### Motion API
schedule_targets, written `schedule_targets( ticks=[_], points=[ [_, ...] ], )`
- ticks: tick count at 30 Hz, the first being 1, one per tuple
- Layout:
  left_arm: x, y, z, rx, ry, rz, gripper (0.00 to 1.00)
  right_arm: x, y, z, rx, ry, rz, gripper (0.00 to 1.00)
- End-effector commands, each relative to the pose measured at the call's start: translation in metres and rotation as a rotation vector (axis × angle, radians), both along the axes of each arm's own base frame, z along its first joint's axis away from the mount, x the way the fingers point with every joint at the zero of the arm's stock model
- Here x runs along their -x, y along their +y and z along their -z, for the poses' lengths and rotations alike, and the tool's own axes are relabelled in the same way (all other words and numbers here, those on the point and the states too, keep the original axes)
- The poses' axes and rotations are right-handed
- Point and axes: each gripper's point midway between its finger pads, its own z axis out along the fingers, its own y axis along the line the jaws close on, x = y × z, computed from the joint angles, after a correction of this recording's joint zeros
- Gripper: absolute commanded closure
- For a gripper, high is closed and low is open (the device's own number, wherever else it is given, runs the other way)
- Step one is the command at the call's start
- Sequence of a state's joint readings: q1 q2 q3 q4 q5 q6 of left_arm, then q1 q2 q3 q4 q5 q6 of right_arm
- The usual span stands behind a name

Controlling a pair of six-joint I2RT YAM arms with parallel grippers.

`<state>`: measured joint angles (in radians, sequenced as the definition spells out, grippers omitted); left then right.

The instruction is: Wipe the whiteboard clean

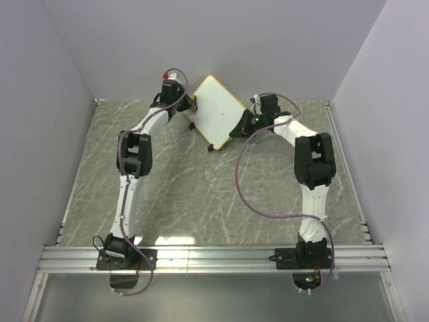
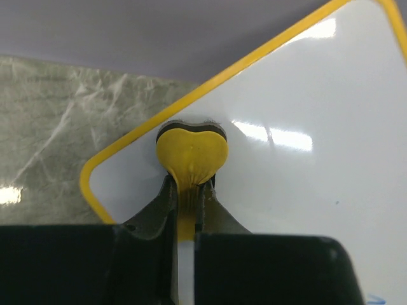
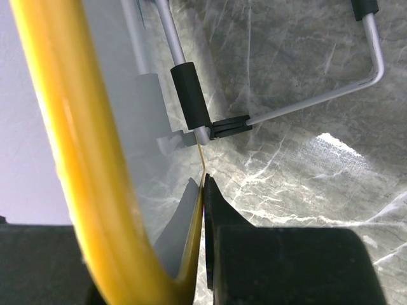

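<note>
A grey-green marbled surface (image 1: 201, 194) is lying under the whiteboard (image 1: 216, 107), and plain pale walls (image 1: 268, 40) are closing in behind it and to both sides. A ribbed metal rail (image 1: 214, 258) is running along the surface edge farthest from the whiteboard.

The whiteboard is standing tilted at the far middle of the surface, turned diagonally, with one arm on each side of it. The left tool (image 2: 189, 190) is clenching the stem of a yellow heart-shaped pad (image 2: 191, 149) with a black layer beneath it. The pad is pressing on the white face just inside the board's rounded yellow corner. The right tool (image 3: 203, 184) is pinching the board's yellow frame at the opposite edge. Behind the board a wire stand (image 3: 375, 57) with black sleeves is reaching down to the surface.

A faint blue mark (image 2: 374, 297) is showing on the white face, too small to read.
</note>
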<state>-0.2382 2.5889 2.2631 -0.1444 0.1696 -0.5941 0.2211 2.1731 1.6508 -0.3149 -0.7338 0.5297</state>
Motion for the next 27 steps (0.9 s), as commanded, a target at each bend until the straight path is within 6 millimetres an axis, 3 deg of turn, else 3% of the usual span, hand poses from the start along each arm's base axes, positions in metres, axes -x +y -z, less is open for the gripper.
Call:
schedule_targets(
  ticks=[1, 4, 8, 12, 17, 21, 27],
  points=[
    [0.063, -0.043, 0.069, -0.053, 0.188, 0.192, 1.0, 0.054, 0.016, 0.026, 0.019, 0.209, -0.076, 1.0],
    [0.089, -0.096, 0.051, -0.103, 0.141, 0.312, 1.0, 0.053, 0.018, 0.026, 0.021, 0.198, -0.083, 1.0],
    [0.115, -0.14, 0.028, -0.09, 0.105, 0.399, 1.0, 0.057, 0.017, 0.034, 0.037, 0.209, -0.094, 1.0],
    [0.134, -0.173, 0.012, -0.1, 0.089, 0.454, 1.0, 0.071, 0.017, 0.043, 0.034, 0.232, -0.105, 1.0],
    [0.16, -0.212, 0.017, -0.087, 0.14, 0.502, 1.0, 0.082, 0.016, 0.049, 0.026, 0.247, -0.105, 1.0],
    [0.177, -0.214, 0.041, -0.103, 0.189, 0.483, 1.0, 0.078, 0.019, 0.045, 0.003, 0.212, -0.091, 1.0],
    [0.177, -0.181, 0.058, -0.122, 0.245, 0.364, 1.0, 0.075, 0.023, 0.035, -0.041, 0.178, -0.075, 1.0]
  ],
)
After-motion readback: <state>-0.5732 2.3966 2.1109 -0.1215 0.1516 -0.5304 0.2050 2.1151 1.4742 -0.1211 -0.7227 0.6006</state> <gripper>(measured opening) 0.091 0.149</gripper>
